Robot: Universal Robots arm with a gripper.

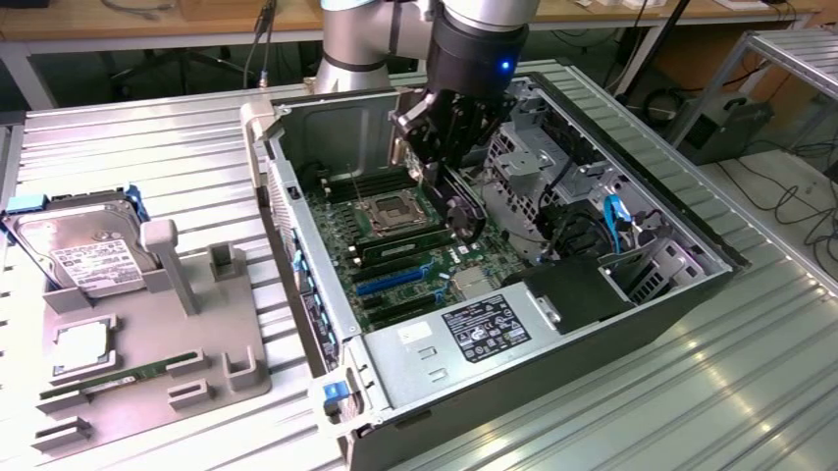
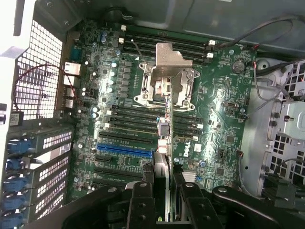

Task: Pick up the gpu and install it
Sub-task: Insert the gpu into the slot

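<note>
The gpu (image 1: 458, 211) is a slim black card hanging on edge inside the open computer case (image 1: 550, 334), over the green motherboard (image 1: 392, 245). My gripper (image 1: 443, 147) is shut on its upper edge. In the wrist view the gpu (image 2: 162, 162) shows as a thin grey edge clamped between the black fingers (image 2: 143, 195) of the gripper (image 2: 163, 188). It hovers above the motherboard (image 2: 214, 119), to the right of the silver CPU socket (image 2: 167, 81) in the exterior view. The card's lower edge stands clear of the slots.
A grey fixture tray (image 1: 196, 339) at the exterior view's left holds a silver hard drive (image 1: 78, 250), a CPU chip (image 1: 81, 343) and a green RAM stick (image 1: 125, 378). Inside the case, a metal drive cage (image 1: 537, 167) and a blue cable (image 1: 613, 221) crowd the exterior view's right.
</note>
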